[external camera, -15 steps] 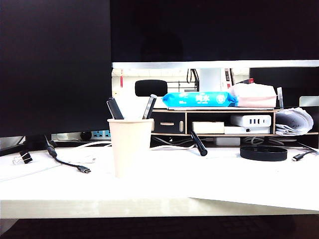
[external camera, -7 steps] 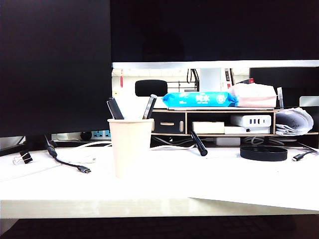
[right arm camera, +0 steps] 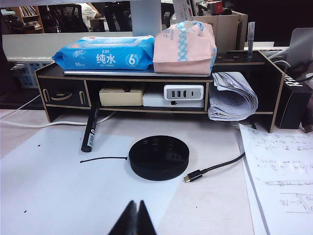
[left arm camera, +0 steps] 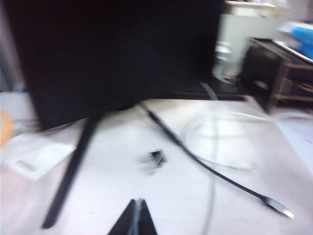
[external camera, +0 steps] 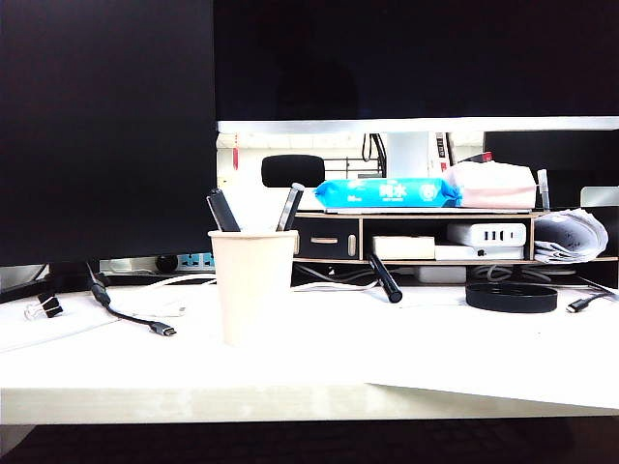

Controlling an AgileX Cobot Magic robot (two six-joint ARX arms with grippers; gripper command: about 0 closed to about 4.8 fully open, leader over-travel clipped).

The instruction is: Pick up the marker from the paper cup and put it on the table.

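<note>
1. Left gripper (left arm camera: 137,215) shows only as two dark tips pressed together, jaws closed and empty, hovering over bare table (left arm camera: 146,196), with a binder clip (left arm camera: 154,160) and a black cable (left arm camera: 210,169) ahead of it. Its view is smeared; the paper cup is nowhere in it.
2. Right gripper (right arm camera: 137,215) is pinched shut too, holding nothing, well to the right of the paper cup (external camera: 252,283), facing a black round lid (right arm camera: 159,157) and a loose black marker (right arm camera: 90,132) lying by the desk shelf (right arm camera: 156,98).
3. In the cup stand two dark pens. The marker (external camera: 222,210) leans at the cup's left rim; a grey-tipped pen (external camera: 290,206) leans at its right.
4. Risks: closed jaws must open first, or they knock the light cup over. Grabbing the grey-tipped neighbour is an easy mix-up. The cable left of the cup could snag the incoming arm.
</note>
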